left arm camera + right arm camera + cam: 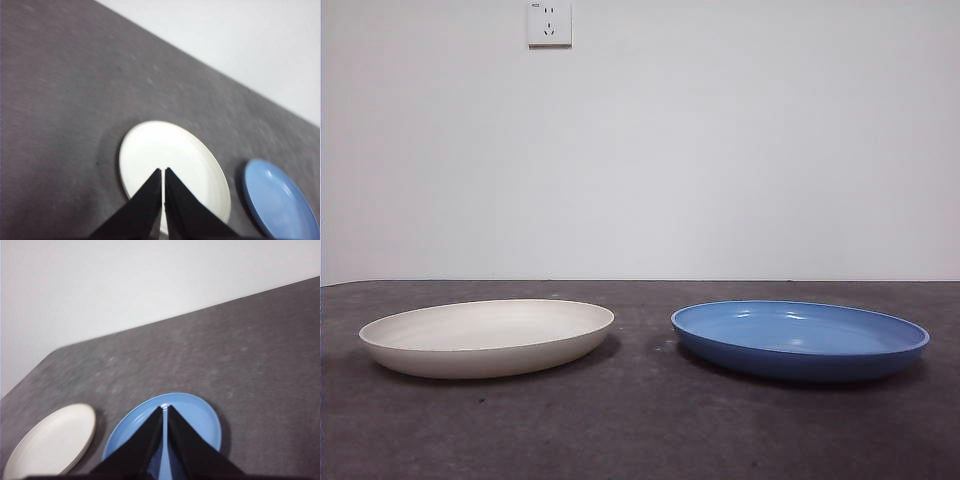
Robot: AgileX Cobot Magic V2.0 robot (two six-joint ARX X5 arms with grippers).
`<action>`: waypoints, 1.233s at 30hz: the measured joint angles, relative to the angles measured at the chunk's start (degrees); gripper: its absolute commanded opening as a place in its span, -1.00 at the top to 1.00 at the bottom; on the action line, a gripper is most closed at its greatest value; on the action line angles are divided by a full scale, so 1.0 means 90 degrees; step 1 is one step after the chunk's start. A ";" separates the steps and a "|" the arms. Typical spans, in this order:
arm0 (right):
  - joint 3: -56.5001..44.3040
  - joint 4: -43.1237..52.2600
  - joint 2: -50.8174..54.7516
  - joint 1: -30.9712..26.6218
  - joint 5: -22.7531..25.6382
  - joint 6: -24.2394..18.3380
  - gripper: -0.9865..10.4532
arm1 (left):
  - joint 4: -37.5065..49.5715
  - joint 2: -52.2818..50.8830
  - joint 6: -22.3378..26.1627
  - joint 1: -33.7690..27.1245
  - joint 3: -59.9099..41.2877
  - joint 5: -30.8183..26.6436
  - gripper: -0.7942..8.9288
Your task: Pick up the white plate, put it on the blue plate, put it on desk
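The white plate (487, 336) lies flat on the desk (640, 430) at the left. The blue plate (800, 339) lies flat on the desk at the right, apart from the white one. In the left wrist view my left gripper (163, 170) is shut and empty, high above the white plate (165, 150), with the blue plate (280, 202) beside it. In the right wrist view my right gripper (165, 408) is shut and empty, high above the blue plate (200, 420), with the white plate (52, 442) beside it. Neither arm shows in the front view.
A white wall stands behind the desk's far edge, with a power socket (549, 22) high on it. A gap of bare desk lies between the two plates.
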State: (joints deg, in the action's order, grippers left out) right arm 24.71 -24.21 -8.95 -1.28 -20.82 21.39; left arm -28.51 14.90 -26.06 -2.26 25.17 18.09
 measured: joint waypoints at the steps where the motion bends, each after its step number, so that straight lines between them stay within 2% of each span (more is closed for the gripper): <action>1: 0.0228 -0.0175 -0.0187 0.0000 -0.0112 -0.0087 0.81 | -0.0112 0.0233 0.0121 0.0000 0.0177 0.0153 0.82; 6: 0.1282 -0.1197 -0.1307 0.0000 -0.0697 -0.0663 0.81 | -0.0765 0.1353 0.0862 0.0046 0.1059 0.0913 0.82; 12: 0.2460 -0.2465 -0.2688 0.0019 -0.1280 -0.1370 0.81 | -0.1678 0.2453 0.1736 0.0352 0.2008 0.1365 0.82; 19: 0.3300 -0.3866 -0.3915 0.0432 -0.1328 -0.2242 0.81 | -0.2613 0.3194 0.2392 0.1073 0.2667 0.1615 0.82; 25: 0.3385 -0.4335 -0.4216 0.0855 -0.1326 -0.2637 0.81 | -0.2934 0.3339 0.2681 0.1486 0.2754 0.1634 0.81; 28: 0.3390 -0.4333 -0.4211 0.0952 -0.1328 -0.2693 0.80 | -0.2907 0.3339 0.2701 0.1523 0.2756 0.1637 0.61; 30: 0.3393 -0.4330 -0.4211 0.0976 -0.1328 -0.2713 0.66 | -0.2907 0.3339 0.2701 0.1523 0.2756 0.1634 0.37; 31: 0.3393 -0.4330 -0.4211 0.0976 -0.1328 -0.2720 0.47 | -0.2905 0.3339 0.2701 0.1523 0.2756 0.1634 0.19; 33: 0.3393 -0.4325 -0.4211 0.0976 -0.1319 -0.2725 0.15 | -0.2900 0.3339 0.2701 0.1523 0.2756 0.1634 -0.01; 34: 0.3393 -0.4323 -0.4211 0.0976 -0.1314 -0.2722 0.03 | -0.2890 0.3339 0.2703 0.1523 0.2756 0.1634 -0.03; 37: 0.3393 -0.4311 -0.4211 0.0976 -0.1309 -0.2710 0.02 | -0.2861 0.3339 0.2703 0.1523 0.2756 0.1634 -0.02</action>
State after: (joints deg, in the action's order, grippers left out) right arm 55.24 -63.00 -46.85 7.51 -32.60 -3.01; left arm -54.26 44.95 -1.74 11.44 49.98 32.80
